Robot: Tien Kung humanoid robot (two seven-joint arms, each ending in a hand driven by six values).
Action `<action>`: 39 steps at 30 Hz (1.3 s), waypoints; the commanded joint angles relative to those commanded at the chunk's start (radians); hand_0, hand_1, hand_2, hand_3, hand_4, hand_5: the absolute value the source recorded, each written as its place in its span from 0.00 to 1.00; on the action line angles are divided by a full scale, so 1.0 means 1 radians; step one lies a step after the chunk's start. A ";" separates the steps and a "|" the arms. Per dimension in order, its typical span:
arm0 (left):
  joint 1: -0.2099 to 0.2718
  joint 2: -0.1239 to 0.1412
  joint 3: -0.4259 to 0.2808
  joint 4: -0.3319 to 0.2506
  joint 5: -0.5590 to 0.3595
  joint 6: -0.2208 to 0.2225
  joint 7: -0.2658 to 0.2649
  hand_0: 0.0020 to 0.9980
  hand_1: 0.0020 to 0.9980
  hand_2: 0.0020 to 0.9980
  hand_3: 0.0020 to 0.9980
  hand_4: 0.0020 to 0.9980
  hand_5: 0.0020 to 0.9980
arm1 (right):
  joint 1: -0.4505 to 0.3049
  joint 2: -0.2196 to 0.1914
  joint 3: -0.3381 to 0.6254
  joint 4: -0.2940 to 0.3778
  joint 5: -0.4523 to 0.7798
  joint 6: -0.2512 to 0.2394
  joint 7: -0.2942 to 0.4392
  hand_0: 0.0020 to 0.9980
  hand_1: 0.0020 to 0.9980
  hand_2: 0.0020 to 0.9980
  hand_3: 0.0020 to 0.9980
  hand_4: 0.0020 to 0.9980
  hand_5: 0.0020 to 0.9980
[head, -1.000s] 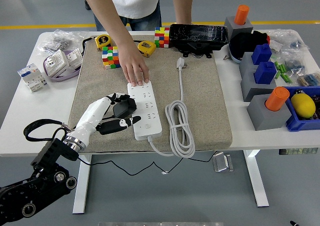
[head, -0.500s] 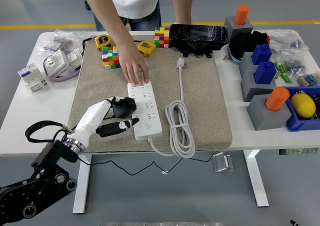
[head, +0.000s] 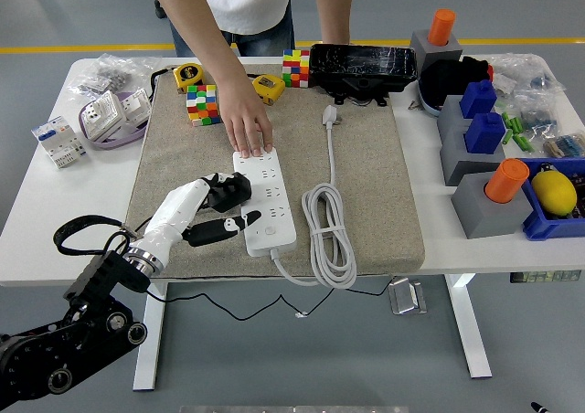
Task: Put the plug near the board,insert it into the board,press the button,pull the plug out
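While in robot hand point(head: 222, 208), plug point(head: 225, 194) beside board point(head: 264, 199)

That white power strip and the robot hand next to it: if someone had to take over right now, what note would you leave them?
Left hand: shut on the black plug, held at the left edge of the white power strip.
Right hand: not in view.
A person's hand presses down on the strip's far end, steadying it on the beige mat.
Done: plug brought to the strip.
Left: it does not look seated yet, so insert it, press the button at the strip's near end, then pull the plug out.
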 joint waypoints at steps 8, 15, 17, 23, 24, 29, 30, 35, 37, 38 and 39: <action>-0.025 -0.011 0.018 0.011 0.003 -0.007 0.005 0.73 0.77 0.77 0.76 0.91 0.74 | -0.001 0.001 0.002 0.000 0.001 0.000 0.000 0.61 0.65 0.66 0.56 0.96 0.50; -0.053 -0.022 0.042 0.010 0.004 -0.011 0.007 0.73 0.77 0.77 0.76 0.91 0.74 | 0.000 0.002 0.003 0.000 0.002 0.000 0.002 0.61 0.65 0.66 0.56 0.96 0.50; -0.058 -0.024 0.047 0.010 0.004 -0.012 0.006 0.73 0.77 0.77 0.76 0.91 0.74 | 0.001 0.002 0.004 0.000 0.003 0.000 0.002 0.61 0.65 0.66 0.56 0.96 0.50; -0.072 -0.029 0.058 0.009 0.007 -0.014 0.006 0.73 0.77 0.76 0.76 0.91 0.74 | 0.000 0.002 0.004 -0.001 0.004 -0.001 0.004 0.61 0.65 0.66 0.56 0.96 0.50; -0.073 -0.030 0.059 0.009 0.007 -0.015 0.006 0.73 0.77 0.76 0.76 0.91 0.74 | 0.000 0.002 0.004 -0.001 0.004 -0.001 0.004 0.61 0.65 0.66 0.56 0.96 0.50; -0.079 -0.032 0.066 0.009 0.008 -0.018 0.007 0.73 0.77 0.76 0.75 0.91 0.74 | 0.000 0.003 0.004 -0.001 0.005 -0.001 0.005 0.61 0.65 0.66 0.56 0.96 0.50; -0.079 -0.032 0.068 0.009 0.009 -0.018 0.006 0.73 0.77 0.76 0.75 0.91 0.74 | -0.001 0.003 0.003 -0.001 0.005 -0.001 0.005 0.61 0.65 0.66 0.56 0.96 0.50; -0.087 -0.035 0.075 0.011 0.007 -0.019 0.005 0.73 0.76 0.76 0.75 0.91 0.74 | 0.001 0.003 0.004 -0.001 0.005 -0.002 0.006 0.61 0.65 0.66 0.56 0.96 0.50; -0.090 -0.037 0.077 0.013 0.005 -0.020 0.004 0.73 0.76 0.76 0.75 0.90 0.74 | 0.001 0.003 0.004 -0.001 0.006 -0.002 0.006 0.61 0.65 0.66 0.56 0.96 0.50; -0.092 -0.038 0.078 0.016 0.004 -0.020 0.004 0.73 0.76 0.76 0.75 0.90 0.74 | 0.001 0.003 0.005 -0.001 0.006 -0.002 0.006 0.61 0.65 0.66 0.56 0.96 0.50; -0.094 -0.039 0.079 0.017 0.004 -0.020 0.003 0.73 0.76 0.76 0.75 0.90 0.74 | 0.002 0.003 0.005 -0.001 0.006 -0.002 0.006 0.61 0.65 0.66 0.56 0.96 0.50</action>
